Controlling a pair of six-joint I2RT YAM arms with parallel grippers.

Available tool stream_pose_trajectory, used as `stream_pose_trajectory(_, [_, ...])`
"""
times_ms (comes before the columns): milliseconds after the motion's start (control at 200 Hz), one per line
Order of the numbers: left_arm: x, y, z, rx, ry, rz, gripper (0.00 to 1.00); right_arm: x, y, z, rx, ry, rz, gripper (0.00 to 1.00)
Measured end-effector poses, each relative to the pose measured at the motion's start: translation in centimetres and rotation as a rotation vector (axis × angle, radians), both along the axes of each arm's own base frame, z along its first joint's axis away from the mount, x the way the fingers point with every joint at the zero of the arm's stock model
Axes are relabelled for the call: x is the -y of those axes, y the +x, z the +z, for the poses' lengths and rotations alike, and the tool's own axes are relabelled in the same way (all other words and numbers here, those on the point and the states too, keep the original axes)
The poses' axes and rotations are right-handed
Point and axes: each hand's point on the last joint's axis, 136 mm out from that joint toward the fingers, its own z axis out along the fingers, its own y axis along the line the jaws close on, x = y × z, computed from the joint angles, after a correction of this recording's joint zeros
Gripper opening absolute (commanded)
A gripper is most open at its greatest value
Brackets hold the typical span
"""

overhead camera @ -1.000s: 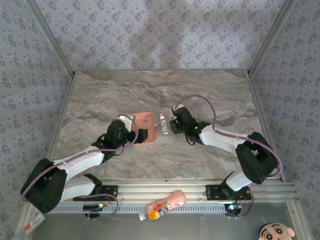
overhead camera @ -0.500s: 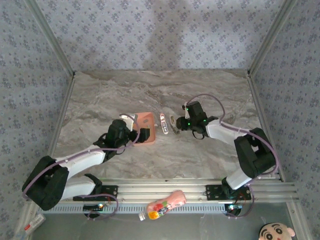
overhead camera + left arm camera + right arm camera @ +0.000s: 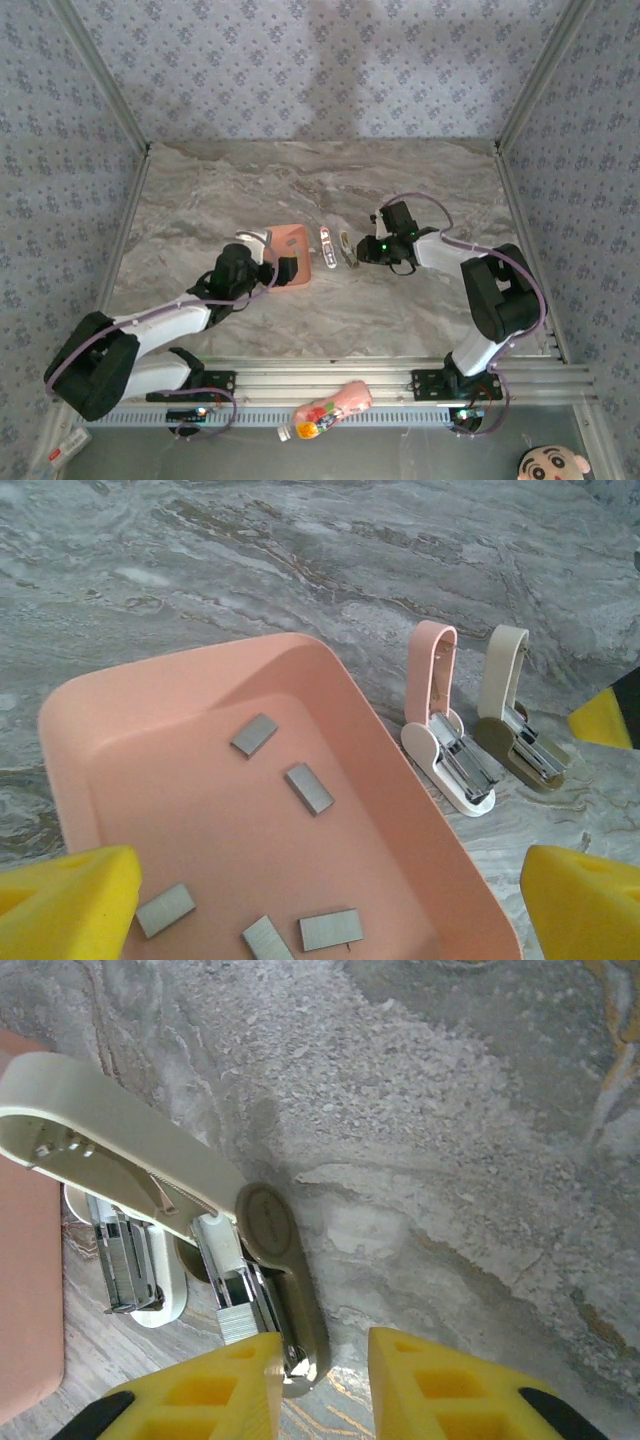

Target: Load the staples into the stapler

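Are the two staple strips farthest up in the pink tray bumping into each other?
Apart. Left wrist view: bare tray floor shows between the top staple strip and the second staple strip.

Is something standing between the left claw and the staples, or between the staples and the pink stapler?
Nothing visible blocks the left claw from the staples; they lie bare in the tray under its open jaws. Toward the stapler, only the tray's raised wall stands between.

I had the left arm stretched forward, the left end effector point(image 3: 325, 905) spread wide. The right arm was folded inward, the right end effector point(image 3: 325, 1360) tilted down, fingers narrowly apart.
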Motion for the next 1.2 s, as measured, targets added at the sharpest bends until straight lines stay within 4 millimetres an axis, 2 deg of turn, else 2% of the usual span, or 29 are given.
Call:
stream_pose_trajectory(330, [-1.0,0.1,1.0,0.045,0.007,0.029,0.97,-0.1,0.0,0.3,-0.036,0.051,-0.024,0.27])
stream_pose_trajectory(655, [-2.6,0.2,0.5,0.051,0.022,0.072,0.98,-1.2,1.2,0.4,-0.052,0.059,-0.014,0.27])
stream_pose_trajectory(885, [-2.7,0.3,0.6,0.053,0.021,0.078,0.98,-1.4,0.4,-0.4,-0.094,0.043,-0.003,0.26])
stream_pose_trajectory(1199, [-2.7,0.4,0.1,0.043,0.027,0.077,0.98,-1.7,0.3,-0.7,-0.109,0.043,0.009,0.23])
